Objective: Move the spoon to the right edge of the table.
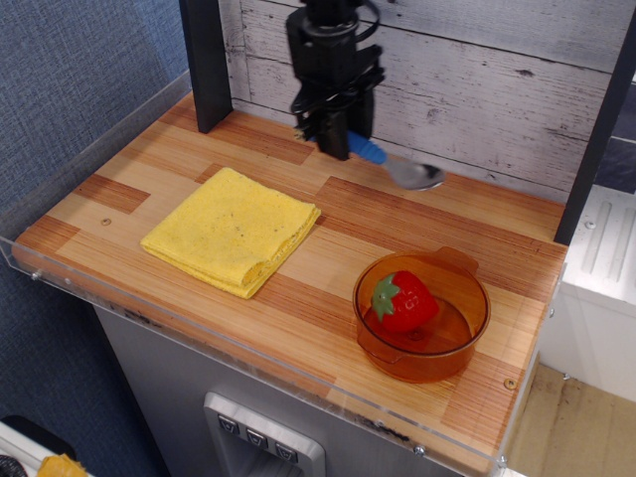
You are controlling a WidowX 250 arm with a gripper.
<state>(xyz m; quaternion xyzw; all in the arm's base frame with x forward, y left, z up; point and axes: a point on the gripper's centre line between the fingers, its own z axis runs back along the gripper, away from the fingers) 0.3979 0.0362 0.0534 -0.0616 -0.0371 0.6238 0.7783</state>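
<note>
My black gripper point(335, 137) hangs over the back middle of the wooden table point(179, 164). It is shut on the blue handle of the spoon point(393, 164). The spoon is held above the tabletop, its silver bowl pointing right and slightly down. The gripper's fingers hide the far end of the handle.
A folded yellow cloth point(232, 231) lies on the left half of the table. An orange transparent bowl point(422, 316) holding a red toy strawberry point(402, 301) stands at the front right. A black post point(204, 60) rises at the back left. A whitewashed plank wall runs behind.
</note>
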